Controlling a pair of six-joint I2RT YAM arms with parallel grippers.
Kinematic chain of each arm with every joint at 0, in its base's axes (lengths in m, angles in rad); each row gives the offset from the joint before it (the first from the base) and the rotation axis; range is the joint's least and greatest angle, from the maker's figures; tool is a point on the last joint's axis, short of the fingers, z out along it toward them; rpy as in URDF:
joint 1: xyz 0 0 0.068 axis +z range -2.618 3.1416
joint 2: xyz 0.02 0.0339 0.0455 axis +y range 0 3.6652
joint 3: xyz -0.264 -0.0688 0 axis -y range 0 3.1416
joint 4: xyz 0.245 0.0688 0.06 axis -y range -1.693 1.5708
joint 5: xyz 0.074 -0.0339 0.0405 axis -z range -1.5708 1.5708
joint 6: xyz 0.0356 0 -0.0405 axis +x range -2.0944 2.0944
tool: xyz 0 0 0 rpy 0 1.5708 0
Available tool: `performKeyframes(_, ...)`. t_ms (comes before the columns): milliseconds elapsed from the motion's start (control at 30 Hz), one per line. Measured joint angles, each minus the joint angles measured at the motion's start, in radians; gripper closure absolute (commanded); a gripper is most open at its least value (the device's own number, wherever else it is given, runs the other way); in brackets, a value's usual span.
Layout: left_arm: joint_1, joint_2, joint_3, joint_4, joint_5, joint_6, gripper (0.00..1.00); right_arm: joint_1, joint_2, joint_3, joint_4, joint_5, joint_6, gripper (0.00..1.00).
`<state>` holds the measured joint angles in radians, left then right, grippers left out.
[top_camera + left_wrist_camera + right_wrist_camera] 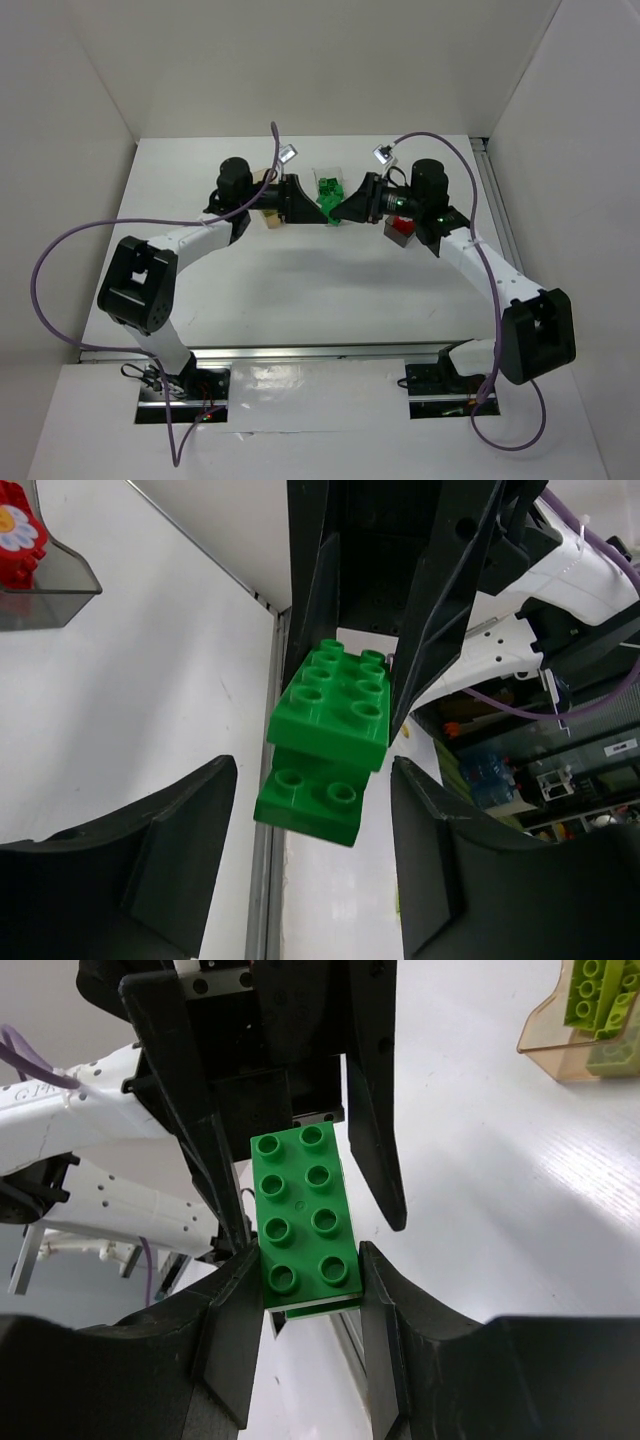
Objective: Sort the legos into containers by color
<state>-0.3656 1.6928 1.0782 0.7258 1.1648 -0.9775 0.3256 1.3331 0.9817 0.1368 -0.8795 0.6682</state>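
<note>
Green plastic lego stack (330,715) (two studded bricks, an eight-stud one on top, offset so two studs of the lower one show) is at far centre over the white table (300,290), between the two claws.

Left to right:
- Orange-tan translucent bin (548,1045) on the far left side, with yellow-green bricks (592,995) inside it.
- Left gripper (315,770) points right at the stack. Jaws are wide, one finger on each side of it with visible gaps, not touching.
- The stack itself is pinched by the right gripper (310,1260), which comes in from the right. Jaws are narrow, pads tight on the long sides of the eight-stud brick.
- Just far of the stack are green bricks (327,186) in a clear translucent bin.
- Right of that, under the right arm, is the smoky grey translucent bin (60,585), holding a red brick with a white flower print (12,540).
</note>
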Motion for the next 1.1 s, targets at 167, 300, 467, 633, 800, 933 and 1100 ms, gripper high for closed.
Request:
performKeyframes(167,-0.008,0.0,0.0,0.027,0.009,-0.028,0.55,0.019,0.006,0.004,-0.005,0.006,-0.01,0.8)
performKeyframes(300,-0.005,0.001,0.0,0.048,0.013,-0.051,0.8,0.02,0.007,0.015,-0.003,0.004,-0.007,0.8)
performKeyframes(467,-0.002,0.003,0.008,0.021,0.015,-0.05,1.0,0.024,0.007,0.017,-0.01,0.022,-0.011,0.63)
performKeyframes(633,0.005,0.006,0.01,0.029,0.015,-0.077,1.0,0.027,0.006,0.028,-0.026,0.043,-0.027,0.58)
performKeyframes(800,0.009,0.007,0.001,0.064,0.011,-0.105,1.0,0.028,0.004,0.045,-0.034,0.058,-0.037,0.52)
performKeyframes(933,0.011,0.007,-0.003,0.063,0.01,-0.105,1.0,0.028,0.004,0.047,-0.034,0.068,-0.038,0.54)
performKeyframes(1100,0.017,0.007,-0.003,0.046,0.009,-0.094,1.0,0.028,0.004,0.047,-0.037,0.092,-0.035,0.61)
